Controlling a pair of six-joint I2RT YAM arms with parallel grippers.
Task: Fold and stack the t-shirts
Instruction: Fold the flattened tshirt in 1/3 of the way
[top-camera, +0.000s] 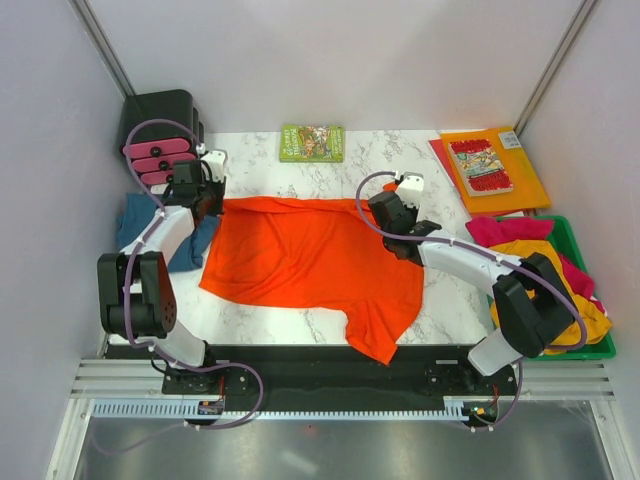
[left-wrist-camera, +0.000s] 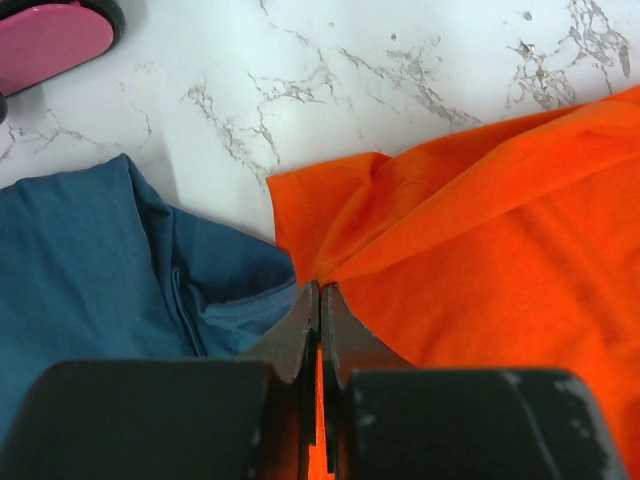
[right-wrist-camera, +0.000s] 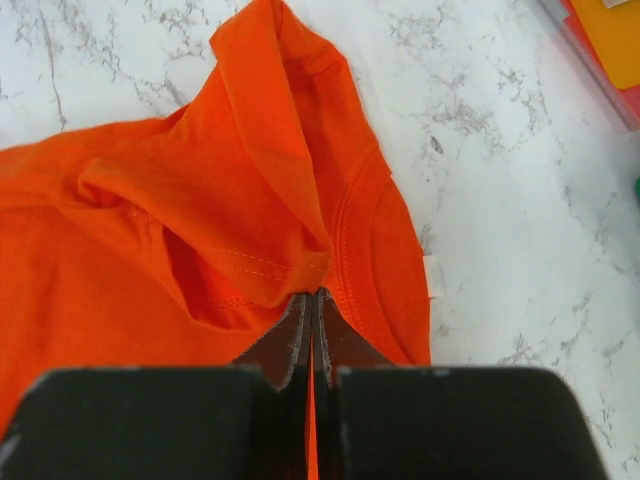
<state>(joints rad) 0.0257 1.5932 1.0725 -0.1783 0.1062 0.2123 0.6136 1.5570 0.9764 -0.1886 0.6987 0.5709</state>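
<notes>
Orange shirt (top-camera: 300, 260), spread across the centre of the bench (top-camera: 300, 170), with one sleeve trailing toward 6 o'clock at the near edge. Its 9 o'clock corner is pinched between the pressed-together fingers of the left gripper (left-wrist-camera: 318, 295). A bunched fold beside the collar, at 2 o'clock, is pinched likewise by the right gripper (right-wrist-camera: 312, 298). A teal shirt (left-wrist-camera: 100, 270) lies against the left pinch. Probable faults: cloth slipped from either shallow pinch under tension; teal cloth dragged along; a skewed fold caused by the bunched right-hand hold.
</notes>
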